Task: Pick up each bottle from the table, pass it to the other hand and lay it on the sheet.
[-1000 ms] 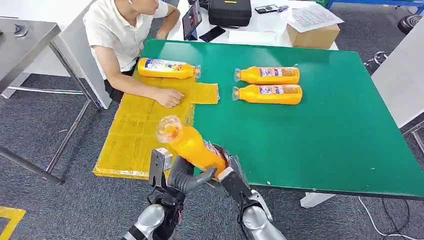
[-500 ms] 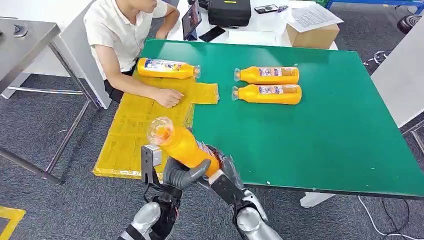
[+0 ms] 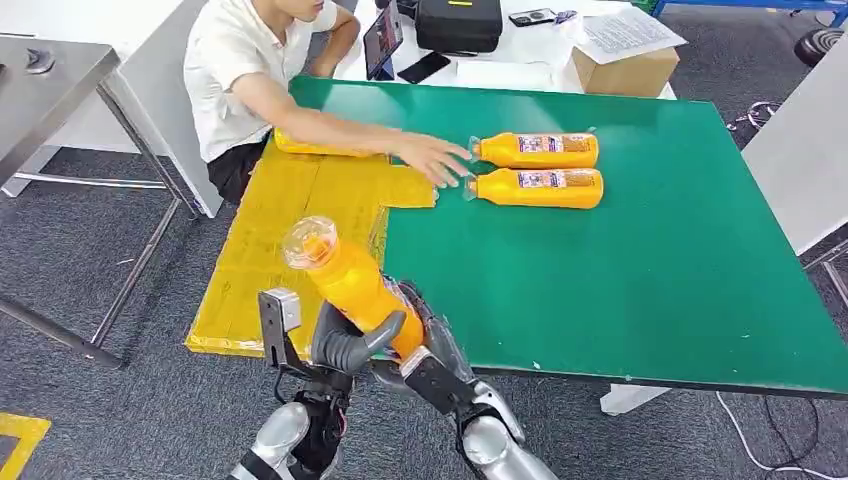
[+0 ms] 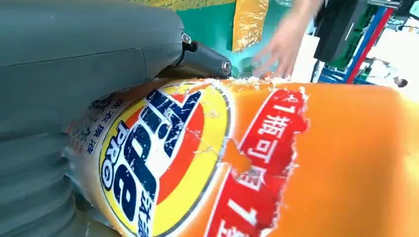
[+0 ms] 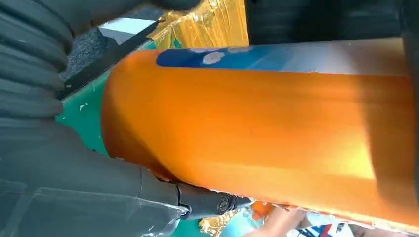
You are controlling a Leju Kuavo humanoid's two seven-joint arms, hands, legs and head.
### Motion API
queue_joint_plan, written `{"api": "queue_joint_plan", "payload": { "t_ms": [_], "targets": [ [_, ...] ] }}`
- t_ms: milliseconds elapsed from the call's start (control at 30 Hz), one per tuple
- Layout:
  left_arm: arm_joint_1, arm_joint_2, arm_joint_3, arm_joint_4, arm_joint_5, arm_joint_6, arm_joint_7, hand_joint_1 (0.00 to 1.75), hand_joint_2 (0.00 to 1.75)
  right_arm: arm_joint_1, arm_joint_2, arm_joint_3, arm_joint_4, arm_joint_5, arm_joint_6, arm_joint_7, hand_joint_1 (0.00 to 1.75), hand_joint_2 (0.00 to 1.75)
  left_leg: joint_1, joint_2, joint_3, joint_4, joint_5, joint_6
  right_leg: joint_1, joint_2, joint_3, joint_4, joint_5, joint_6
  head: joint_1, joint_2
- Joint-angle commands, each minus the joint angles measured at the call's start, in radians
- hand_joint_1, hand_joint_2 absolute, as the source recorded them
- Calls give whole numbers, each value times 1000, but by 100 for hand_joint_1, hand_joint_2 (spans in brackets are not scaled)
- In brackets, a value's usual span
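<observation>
An orange bottle (image 3: 345, 280) with a clear cap is held tilted above the table's near edge, cap pointing up and away. My left hand (image 3: 350, 345) wraps its lower body from the left, and my right hand (image 3: 430, 345) holds its base from the right. Up close, the left hand (image 4: 74, 59) presses the labelled side of the bottle (image 4: 296, 163), and the right hand (image 5: 59, 163) grips the bottle's (image 5: 272, 123) plain orange side. The yellow sheet (image 3: 270, 250) lies just beyond and to the left. Two more orange bottles (image 3: 538, 150) (image 3: 540, 187) lie on the green table (image 3: 620, 270).
A seated person reaches a hand (image 3: 435, 160) across the sheet to the caps of the two lying bottles. Another bottle (image 3: 320, 150) lies on the sheet's far end, partly behind that arm. A metal table (image 3: 50, 70) stands at the left, and a cardboard box (image 3: 625, 70) sits beyond the table.
Both my hands have carried the bottle left, toward the sheet. The person's hand has left the sheet and stretched right to the two bottles on the table.
</observation>
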Motion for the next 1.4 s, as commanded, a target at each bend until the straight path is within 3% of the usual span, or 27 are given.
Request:
{"api": "queue_joint_plan", "payload": {
  "t_ms": [33,167,200,233,333,400,467,600,767,800,867,900,1100,1400],
  "targets": [
    [-50,22,-9,6,52,-18,22,175,175,36,10,77,-8,-27,20,-50,0,175,1,-2,2,0,-1,-2,1,-1,3,0,-1,-2,0,0],
    [-115,39,60,112,92,7,22,175,175,52,24,128,-85,-25,-17,-63,0,175,1,-1,2,0,-1,-2,1,0,2,0,-1,-2,0,0],
    [-120,34,85,121,92,23,3,175,175,61,28,125,-106,-27,-72,-86,0,0,2,-1,4,0,-1,-3,2,1,4,0,-2,-3,0,0],
    [-126,33,99,121,80,43,-14,175,175,65,24,133,-133,-38,-111,-115,0,175,1,0,2,0,-1,-2,1,1,2,0,-1,-2,0,0],
    [-186,49,101,187,37,108,-8,175,175,65,-11,182,-256,-54,-192,-151,0,175,2,-1,3,1,-2,-3,2,1,3,1,-2,-3,0,0],
    [-335,90,-39,425,-253,245,-42,175,175,80,-7,186,-310,-25,-272,-151,0,175,2,-3,2,0,0,-2,1,-2,3,1,-1,-2,0,0],
    [-432,59,-67,613,-531,369,-121,175,175,72,-1,182,-347,-24,-345,-151,0,175,2,-7,3,-1,1,-2,1,-5,5,0,-1,-2,0,0],
    [-455,58,-30,657,-691,301,-69,175,175,46,-18,201,-331,81,-464,-151,0,175,2,-5,4,0,1,-2,1,-3,5,0,-1,-2,0,0],
    [-504,31,45,720,-830,249,-36,175,175,15,-22,254,-349,55,-444,-151,0,175,1,1,1,0,1,-2,0,1,1,0,1,-1,0,0],
    [-510,28,52,732,-845,248,-33,175,175,16,-21,252,-354,51,-446,-151,0,0,1,0,2,0,1,-2,1,1,3,1,0,-2,0,0],
    [-554,40,17,799,-983,269,26,175,175,12,-21,247,-359,33,-454,-151,0,0,2,-2,4,0,0,-3,1,-1,5,1,-1,-3,0,0],
    [-576,50,-15,833,-1053,276,63,175,175,6,-24,248,-365,23,-448,-151,0,175,2,-2,2,0,1,-2,1,-1,3,0,0,-2,0,0],
    [-678,58,-16,970,-1187,53,223,175,175,-6,-23,235,-372,14,-388,-151,0,175,2,0,2,0,1,-2,1,1,2,0,1,-1,0,0],
    [-707,69,32,1007,-1167,-33,284,175,175,-22,-23,247,-364,0,-391,-151,0,175,1,1,1,0,1,-2,1,2,2,1,1,-1,0,0]
  ]
}}
